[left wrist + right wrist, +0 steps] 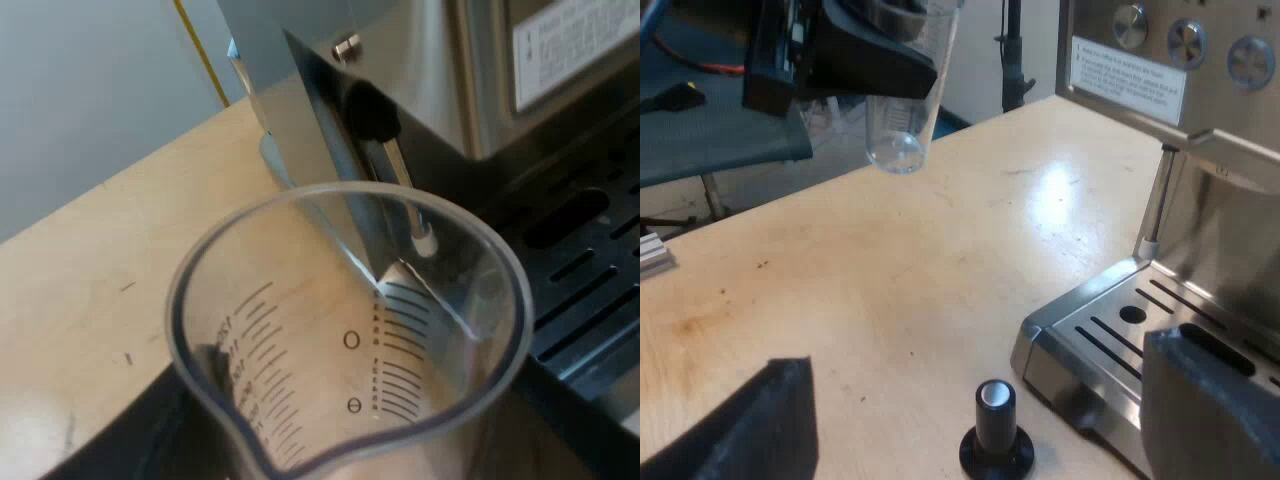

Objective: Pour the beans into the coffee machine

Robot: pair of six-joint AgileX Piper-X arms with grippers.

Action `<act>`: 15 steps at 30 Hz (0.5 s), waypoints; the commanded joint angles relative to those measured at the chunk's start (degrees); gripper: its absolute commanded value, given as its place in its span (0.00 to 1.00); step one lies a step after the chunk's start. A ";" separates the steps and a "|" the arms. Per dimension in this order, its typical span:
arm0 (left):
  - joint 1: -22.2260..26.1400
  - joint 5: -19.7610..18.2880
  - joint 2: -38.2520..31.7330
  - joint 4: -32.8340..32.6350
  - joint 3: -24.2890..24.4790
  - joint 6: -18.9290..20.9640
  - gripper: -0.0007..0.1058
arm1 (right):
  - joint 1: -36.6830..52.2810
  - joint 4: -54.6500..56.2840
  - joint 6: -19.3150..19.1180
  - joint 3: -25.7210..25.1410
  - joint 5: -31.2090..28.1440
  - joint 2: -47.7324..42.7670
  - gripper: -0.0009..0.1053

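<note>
The measuring glass (350, 330) is gripped near its rim by my left gripper (855, 60), close to the coffee machine (430, 80). The left wrist view looks into its mouth at the printed scale. The right wrist view shows it hanging above the table (890, 280), with a black-knobbed tamper (995, 430) standing beside the drip tray (1110, 330). My right gripper (975, 365) is spread wide, holding nothing

Wide worktop (890, 290) lay open under the measuring glass (902, 120), which hung clear of it, so there was room to pass. The tamper (996, 430) stood just beside the corner of the drip tray (1080, 310), blocking there, and the espresso machine (1200, 120) rose close beside the glass.
</note>
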State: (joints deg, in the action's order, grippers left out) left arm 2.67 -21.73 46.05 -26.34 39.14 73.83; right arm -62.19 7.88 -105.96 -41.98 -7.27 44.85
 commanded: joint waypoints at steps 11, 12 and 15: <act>0.00 -2.22 -0.57 18.81 -10.52 8.16 0.01 | -0.16 -0.83 -0.55 -0.52 -0.32 1.29 0.70; 0.00 -2.22 -0.57 20.19 -11.52 8.32 0.01 | -0.16 -0.83 -0.55 -0.52 -0.43 1.29 0.73; 0.00 -2.22 -0.57 23.83 -14.15 8.74 0.01 | -0.16 -0.83 -0.55 -0.52 -0.65 1.29 0.74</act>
State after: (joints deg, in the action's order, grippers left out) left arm 2.67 -23.55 46.05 -5.00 25.63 81.81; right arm -62.19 7.74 -105.96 -41.98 -7.59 46.22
